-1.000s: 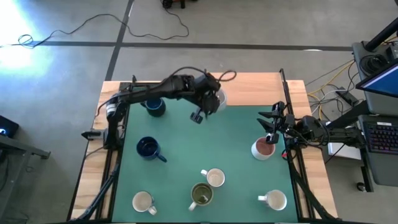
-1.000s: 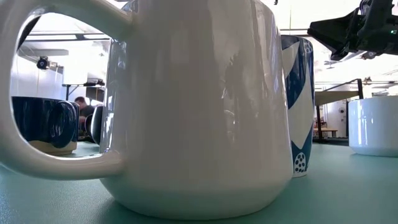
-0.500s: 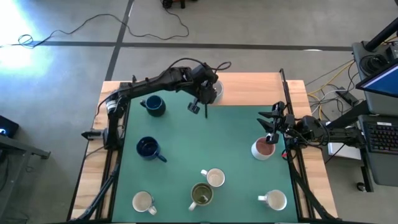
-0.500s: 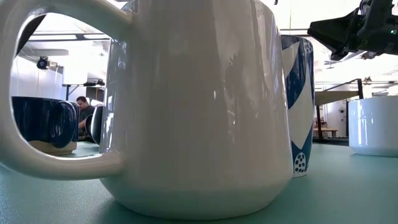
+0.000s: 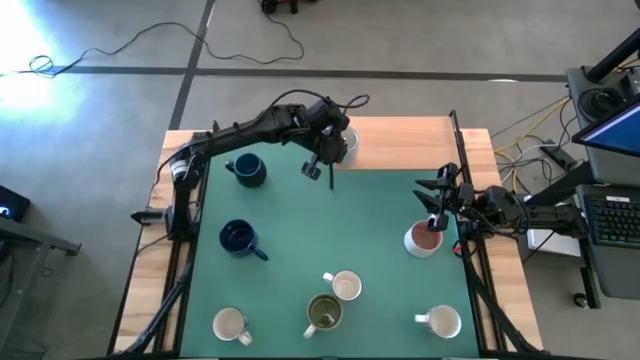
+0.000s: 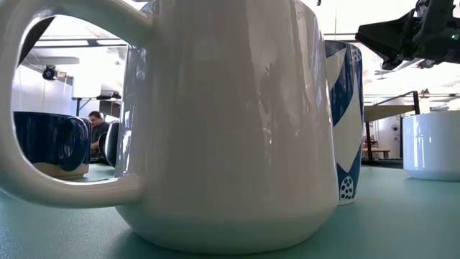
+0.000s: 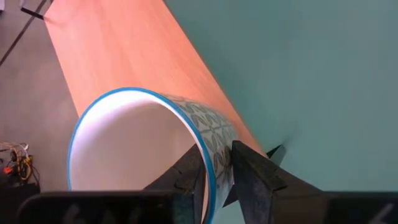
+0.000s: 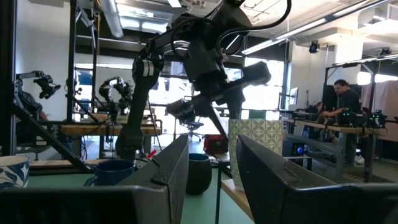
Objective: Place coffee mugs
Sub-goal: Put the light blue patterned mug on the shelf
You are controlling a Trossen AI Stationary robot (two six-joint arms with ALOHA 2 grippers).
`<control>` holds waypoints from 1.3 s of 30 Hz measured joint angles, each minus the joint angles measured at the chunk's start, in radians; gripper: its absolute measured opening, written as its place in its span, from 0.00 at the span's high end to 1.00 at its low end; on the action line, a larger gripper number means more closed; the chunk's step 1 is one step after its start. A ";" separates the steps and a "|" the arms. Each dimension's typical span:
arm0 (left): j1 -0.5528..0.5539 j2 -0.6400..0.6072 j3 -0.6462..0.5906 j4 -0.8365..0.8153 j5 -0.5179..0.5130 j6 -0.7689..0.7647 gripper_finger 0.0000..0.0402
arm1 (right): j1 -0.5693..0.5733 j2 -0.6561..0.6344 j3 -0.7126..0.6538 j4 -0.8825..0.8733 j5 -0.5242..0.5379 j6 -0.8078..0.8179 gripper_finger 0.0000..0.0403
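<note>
The left gripper [image 5: 330,160] is at the far edge of the table, over the bare wood strip [image 5: 400,130] just past the green mat [image 5: 340,230], with its two dark fingers [image 7: 249,177] straddling the wall of a white patterned ceramic mug with a blue rim [image 7: 149,143], one finger inside and one outside. The wrist view shows only a slim gap on each side of the wall, so whether it is clamped or just letting go cannot be told; the mug looks tilted relative to the gripper, and its height over the wood, if any, cannot be told either. Judged step: handling this mug over the far edge, with how near the release is left open. Next move, if the mug is still held up, likely calls for keeping hold and lowering to a surface without tipping it; once it is down, for spreading the fingers fully, lifting straight up clear of the rim, then going for another mug. Nearest to the left gripper is a dark navy blue mug [image 5: 248,171] on the mat beside it; a second navy mug [image 5: 238,238] sits further toward the near side. The right gripper [image 5: 437,203] waits with its fingers spread and empty, just beside a white mug with a reddish-pink inside [image 5: 424,240].
</note>
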 joint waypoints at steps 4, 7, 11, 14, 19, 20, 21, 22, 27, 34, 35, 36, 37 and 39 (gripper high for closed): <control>0.004 0.000 -0.001 0.002 0.001 -0.001 0.85 | 0.000 0.000 0.000 0.000 0.000 0.000 0.69; 0.010 0.000 -0.001 0.014 0.000 -0.015 0.84 | 0.000 0.000 0.000 0.000 0.000 0.000 0.69; 0.020 0.008 -0.002 0.043 -0.001 -0.044 0.82 | 0.000 0.000 0.000 0.000 0.000 0.000 0.69; 0.026 0.022 -0.002 0.066 -0.002 -0.052 0.79 | 0.000 0.000 0.000 0.000 0.000 0.000 0.69; 0.030 0.045 -0.002 0.094 -0.004 -0.053 0.75 | 0.000 0.000 0.000 0.000 0.000 0.000 0.69; 0.030 0.046 -0.001 0.098 -0.004 -0.053 0.75 | 0.000 0.000 0.000 0.000 0.000 0.000 0.69; 0.030 0.046 -0.001 0.099 -0.004 -0.053 0.74 | 0.000 0.000 0.000 0.001 0.000 0.000 0.69; 0.030 0.046 0.002 0.099 -0.005 -0.053 0.74 | 0.000 0.000 0.000 0.001 0.000 0.000 0.69; 0.042 0.046 0.021 0.106 -0.005 -0.047 0.73 | 0.000 0.000 0.000 0.000 0.000 0.000 0.69; 0.043 0.046 0.021 0.105 -0.007 0.001 0.78 | 0.000 0.000 0.000 0.000 0.000 0.000 0.69; 0.043 0.046 0.021 0.106 -0.006 0.006 0.80 | 0.000 0.000 0.000 0.000 0.000 0.000 0.69; 0.043 0.046 0.021 0.106 -0.005 0.008 0.80 | 0.000 0.000 0.000 0.000 0.000 0.000 0.69; 0.043 0.046 0.021 0.105 -0.005 0.012 0.81 | 0.000 0.000 0.000 0.000 0.000 0.000 0.69; 0.046 0.046 0.021 0.107 -0.005 0.023 0.81 | 0.000 0.000 0.000 0.000 0.000 0.000 0.69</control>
